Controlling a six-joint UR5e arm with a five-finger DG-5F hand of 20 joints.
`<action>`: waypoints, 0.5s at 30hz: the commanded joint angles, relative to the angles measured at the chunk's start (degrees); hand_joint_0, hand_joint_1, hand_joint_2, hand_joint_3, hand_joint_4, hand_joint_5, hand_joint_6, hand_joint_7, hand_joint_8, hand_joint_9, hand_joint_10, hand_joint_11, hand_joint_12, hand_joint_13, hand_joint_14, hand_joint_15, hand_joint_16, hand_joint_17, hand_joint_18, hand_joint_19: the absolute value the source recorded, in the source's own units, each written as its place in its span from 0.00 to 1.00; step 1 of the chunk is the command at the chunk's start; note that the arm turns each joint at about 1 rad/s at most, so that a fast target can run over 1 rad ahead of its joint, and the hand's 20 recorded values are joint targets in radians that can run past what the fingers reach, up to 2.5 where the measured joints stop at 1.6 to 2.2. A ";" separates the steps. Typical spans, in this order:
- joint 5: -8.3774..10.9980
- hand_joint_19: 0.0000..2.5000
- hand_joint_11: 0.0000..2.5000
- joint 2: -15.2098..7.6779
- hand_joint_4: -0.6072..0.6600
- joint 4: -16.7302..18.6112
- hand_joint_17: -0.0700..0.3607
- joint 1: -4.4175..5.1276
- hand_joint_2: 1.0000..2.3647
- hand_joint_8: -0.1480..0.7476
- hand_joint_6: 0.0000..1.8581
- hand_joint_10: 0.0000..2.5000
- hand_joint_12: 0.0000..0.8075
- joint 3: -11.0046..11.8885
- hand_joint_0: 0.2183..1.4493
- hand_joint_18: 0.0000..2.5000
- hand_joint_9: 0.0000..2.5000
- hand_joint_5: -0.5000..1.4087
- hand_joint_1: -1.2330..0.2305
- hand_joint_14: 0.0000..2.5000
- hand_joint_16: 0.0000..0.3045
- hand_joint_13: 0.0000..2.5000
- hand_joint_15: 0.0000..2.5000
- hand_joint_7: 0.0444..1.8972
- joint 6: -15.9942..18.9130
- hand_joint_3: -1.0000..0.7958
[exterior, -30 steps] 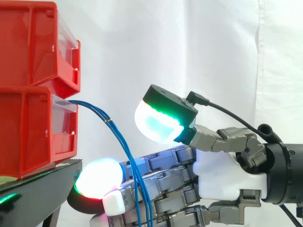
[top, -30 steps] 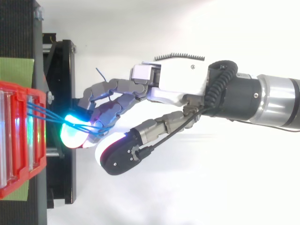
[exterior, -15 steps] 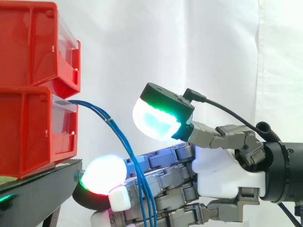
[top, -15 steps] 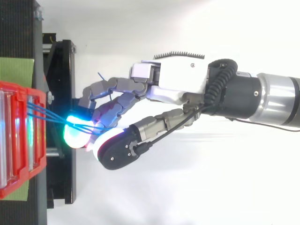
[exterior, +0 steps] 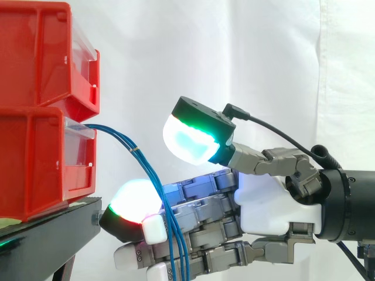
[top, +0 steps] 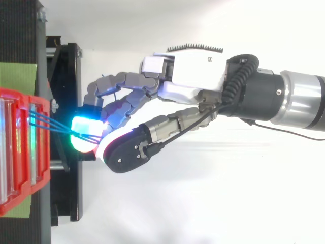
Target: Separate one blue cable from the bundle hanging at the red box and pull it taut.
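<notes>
Blue cables cross hand (grip unclear).

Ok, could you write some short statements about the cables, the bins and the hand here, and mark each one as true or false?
1. The blue cables come out of the lower red bin. True.
2. The cables are pulled straight and taut. False: they curve down from the bin and hang loosely in front of the fingers of the hand.
3. The thumb pad presses on the cables. False: in the side view it is raised above the fingers, apart from the cables.
4. The upper red bin is stacked on the lower one, above the black stand. True.
</notes>
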 commanded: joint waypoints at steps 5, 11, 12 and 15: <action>-0.10 0.14 0.20 0.01 0.65 0.02 0.31 0.01 0.01 0.51 0.27 0.01 0.33 0.42 0.33 0.22 0.37 0.20 0.37 0.00 0.10 0.26 0.06 0.65 -0.05 0.32; -0.10 0.14 0.21 0.01 0.64 0.02 0.31 0.01 0.01 0.52 0.27 0.01 0.33 0.42 0.33 0.22 0.39 0.20 0.41 0.00 0.09 0.26 0.06 0.68 0.04 0.32; -0.10 0.14 0.21 0.01 0.64 0.02 0.31 0.01 0.00 0.52 0.27 0.01 0.33 0.42 0.33 0.22 0.39 0.20 0.41 0.00 0.09 0.26 0.07 0.69 0.04 0.32; -0.18 0.14 0.21 0.01 0.63 -0.07 0.31 -0.07 0.00 0.52 0.27 0.01 0.33 0.42 0.33 0.22 0.39 0.20 0.42 0.00 0.09 0.27 0.07 0.71 0.04 0.32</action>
